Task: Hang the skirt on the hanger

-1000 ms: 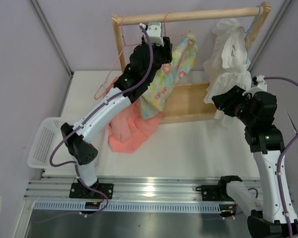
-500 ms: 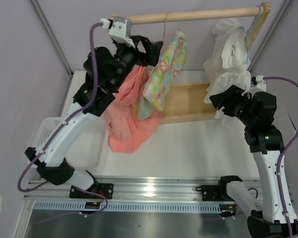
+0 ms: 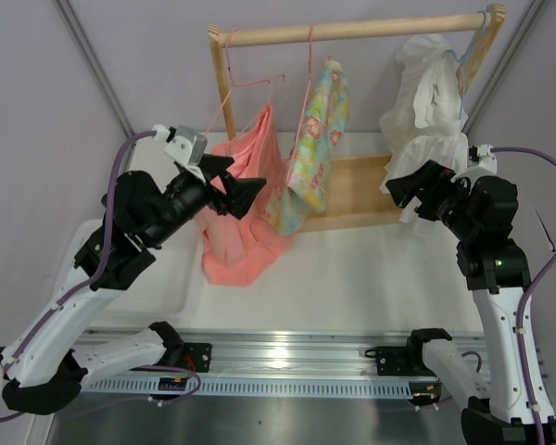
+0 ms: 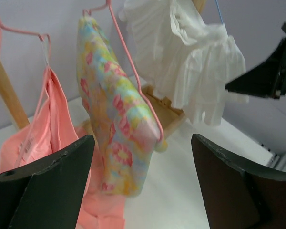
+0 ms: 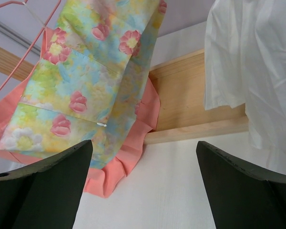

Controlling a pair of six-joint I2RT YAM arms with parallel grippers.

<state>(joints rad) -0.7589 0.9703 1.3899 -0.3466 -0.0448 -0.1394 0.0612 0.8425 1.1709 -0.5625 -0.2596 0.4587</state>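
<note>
The floral skirt [image 3: 313, 144] hangs on the thin pale-pink hanger [image 3: 308, 56], whose hook is over the wooden rail [image 3: 371, 30]. The skirt also shows in the left wrist view [image 4: 112, 109], with the hanger's wire [image 4: 133, 67] along its edge, and in the right wrist view [image 5: 81, 76]. My left gripper [image 3: 244, 182] is open and empty, just left of the skirt and in front of the salmon garment [image 3: 246, 213]; its fingers frame the skirt [image 4: 142, 140]. My right gripper [image 3: 400, 190] is open and empty in front of the white garment's lower part, facing the skirt [image 5: 144, 144].
The salmon garment hangs on its own pink hanger [image 3: 250, 88] at the rail's left end, its hem on the table. The rack's wooden base [image 3: 357, 190] lies behind. The white garment is on a light-blue hanger [image 3: 473, 42] at the right. A white basket [image 3: 178, 278] is under my left arm.
My left arm has pulled back from the rail, toward the front and to the left, with its jaws open. The skirt now hangs free on the rail and the salmon garment hangs beside it. The right arm barely moved.
</note>
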